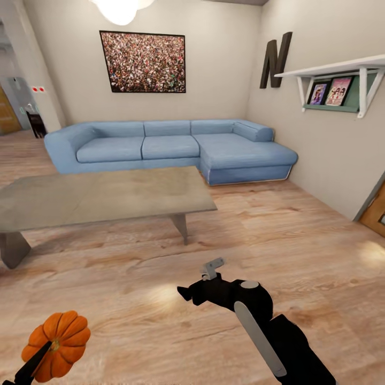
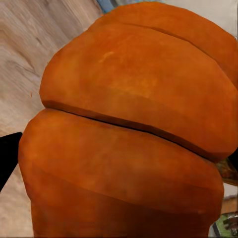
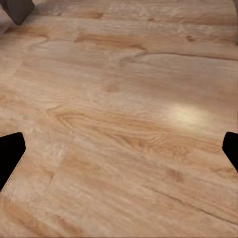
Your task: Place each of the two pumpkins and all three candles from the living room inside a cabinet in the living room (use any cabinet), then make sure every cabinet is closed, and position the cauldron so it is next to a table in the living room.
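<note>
Orange and ribbed, the pumpkin [image 1: 56, 345] sits at the head view's lower left corner, gripped by the left claw [image 1: 33, 359], whose dark finger crosses its near side. It hangs above the pale wooden floor [image 1: 133, 310], well apart from the desk.

Ahead and to the left stands a low grey desk [image 1: 101, 195] on slanted legs, its top bare. Behind it a long blue corner sofa [image 1: 171, 147] runs along the far wall under a framed picture of a crowd [image 1: 143, 62]. On the right wall hang a dark letter N [image 1: 275, 60] and a white shelf [image 1: 342, 80] holding two small colourful covers. A wooden door edge shows at the far right.

The right arm reaches forward low in the middle, its right claw [image 1: 188, 294] pointing left over open floor.

The left wrist view adds the close detail: the pumpkin's [image 2: 134, 134] skin nearly fills it, deep grooves between the segments, with one black fingertip [image 2: 7, 156] at its edge and a sliver of floor beside it.

The right wrist view shows what the head view cannot settle: the two black fingertips [image 3: 10, 156] stand far apart at opposite edges, wide open and holding nothing, with wood grain between them and a dark desk leg [image 3: 17, 10] at one corner.
</note>
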